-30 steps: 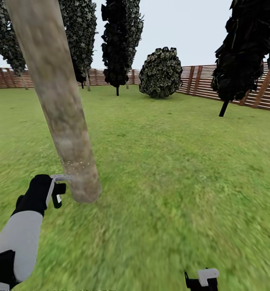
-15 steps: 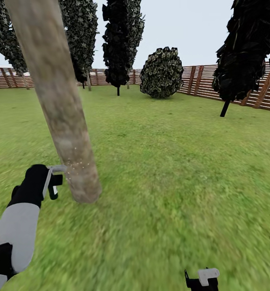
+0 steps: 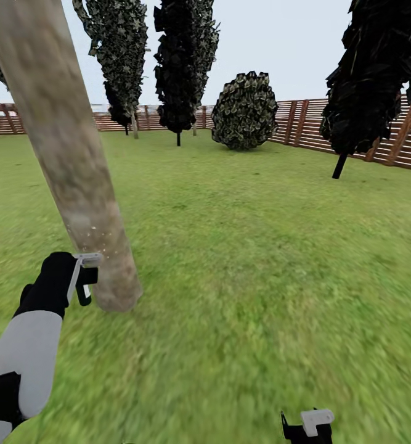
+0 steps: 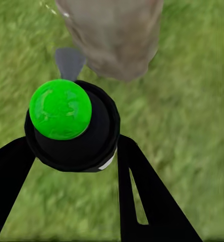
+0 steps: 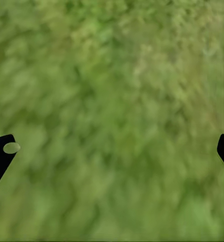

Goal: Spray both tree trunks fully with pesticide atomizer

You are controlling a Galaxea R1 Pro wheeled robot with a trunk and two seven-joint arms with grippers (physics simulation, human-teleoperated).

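Green-topped atomizer (image 4: 66,121) between left tool (image 4: 74,186) fingers.

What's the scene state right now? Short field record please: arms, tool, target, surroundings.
left gripper: shut on the atomizer, nozzle aimed at the trunk base
right gripper: open, holds nothing, over grass
tree trunk: thick, beige-grey, close in front of the left arm
pesticide: a few white specks low on the trunk; the rest looks bare
floor: green grass
background: wooden fence, dark conifers, a round bush
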